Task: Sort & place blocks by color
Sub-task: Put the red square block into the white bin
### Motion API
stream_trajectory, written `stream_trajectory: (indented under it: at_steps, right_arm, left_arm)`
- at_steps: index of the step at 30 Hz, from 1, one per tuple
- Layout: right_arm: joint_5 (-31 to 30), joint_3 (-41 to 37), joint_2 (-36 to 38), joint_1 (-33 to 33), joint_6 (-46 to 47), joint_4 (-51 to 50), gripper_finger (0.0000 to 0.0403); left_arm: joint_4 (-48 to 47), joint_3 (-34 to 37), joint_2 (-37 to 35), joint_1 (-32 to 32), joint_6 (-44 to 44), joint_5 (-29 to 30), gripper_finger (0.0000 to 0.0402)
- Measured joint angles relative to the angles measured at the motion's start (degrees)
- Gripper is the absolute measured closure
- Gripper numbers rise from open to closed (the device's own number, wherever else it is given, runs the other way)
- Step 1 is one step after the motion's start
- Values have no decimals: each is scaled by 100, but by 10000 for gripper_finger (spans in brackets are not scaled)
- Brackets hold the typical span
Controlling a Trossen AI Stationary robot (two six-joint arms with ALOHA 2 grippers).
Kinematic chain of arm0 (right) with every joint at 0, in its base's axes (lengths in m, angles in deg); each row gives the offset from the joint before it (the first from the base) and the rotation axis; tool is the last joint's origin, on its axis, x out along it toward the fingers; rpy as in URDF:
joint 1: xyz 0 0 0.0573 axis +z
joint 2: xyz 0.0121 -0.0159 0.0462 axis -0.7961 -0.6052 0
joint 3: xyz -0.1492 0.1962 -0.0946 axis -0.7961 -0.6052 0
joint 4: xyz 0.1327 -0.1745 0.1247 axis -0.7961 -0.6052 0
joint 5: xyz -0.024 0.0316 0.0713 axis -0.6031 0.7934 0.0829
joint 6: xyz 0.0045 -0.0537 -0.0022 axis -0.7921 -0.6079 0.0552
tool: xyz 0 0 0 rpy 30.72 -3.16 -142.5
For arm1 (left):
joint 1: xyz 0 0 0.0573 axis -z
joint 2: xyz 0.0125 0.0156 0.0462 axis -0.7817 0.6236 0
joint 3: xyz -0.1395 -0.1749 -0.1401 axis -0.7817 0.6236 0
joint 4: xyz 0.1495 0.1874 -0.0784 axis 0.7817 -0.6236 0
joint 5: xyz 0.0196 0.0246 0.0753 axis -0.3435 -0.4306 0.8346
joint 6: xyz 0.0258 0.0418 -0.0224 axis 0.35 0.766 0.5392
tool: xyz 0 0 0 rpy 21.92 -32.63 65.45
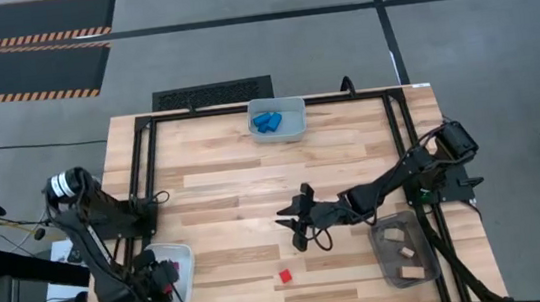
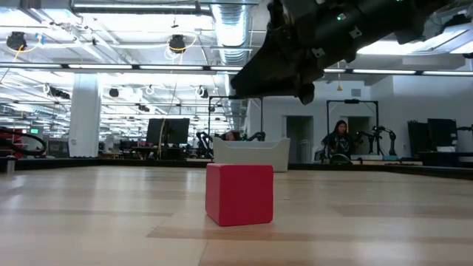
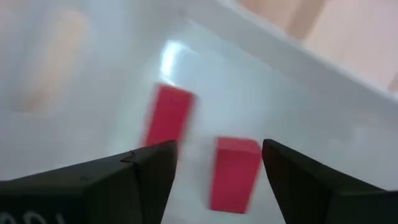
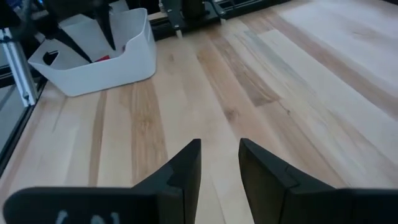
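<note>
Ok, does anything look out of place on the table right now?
Only one thing: a single red block sits alone on the bare table, outside any bin, while other red blocks lie in the white bin under the left gripper. Nothing looks spilled or damaged.

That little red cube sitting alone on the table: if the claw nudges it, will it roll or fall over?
Probably neither. The red cube rests flat on one face on the wooden table, so it would likely slide. Its sharp, unbending edges suggest something stiff. Its flat sides should suit a two-finger grip.
</note>
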Motion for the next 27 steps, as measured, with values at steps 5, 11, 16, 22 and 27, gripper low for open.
stream_trajectory:
  at_steps: [5, 11, 16, 22, 27]
  right_arm:
    - [0, 0, 0, -38, 0, -11, 269]
    - [2, 0, 0, 66, 2, -5, 269]
    - [1, 0, 0, 70, 0, -1, 269]
    - [2, 0, 0, 72, -42, -12, 269]
    - [1, 0, 93, 72, -55, -277, 269]
  left_arm:
    - [-1277, -733, -125, -3, -71, 1116, 177]
    - [-126, -867, -96, -399, 1175, 3713, 177]
    - [2328, -596, 224, -1240, 3908, 4462, 177]
    - [4619, -587, 915, -2181, 6292, 4016, 177]
    - [5972, -587, 1410, -2530, 7330, 3292, 177]
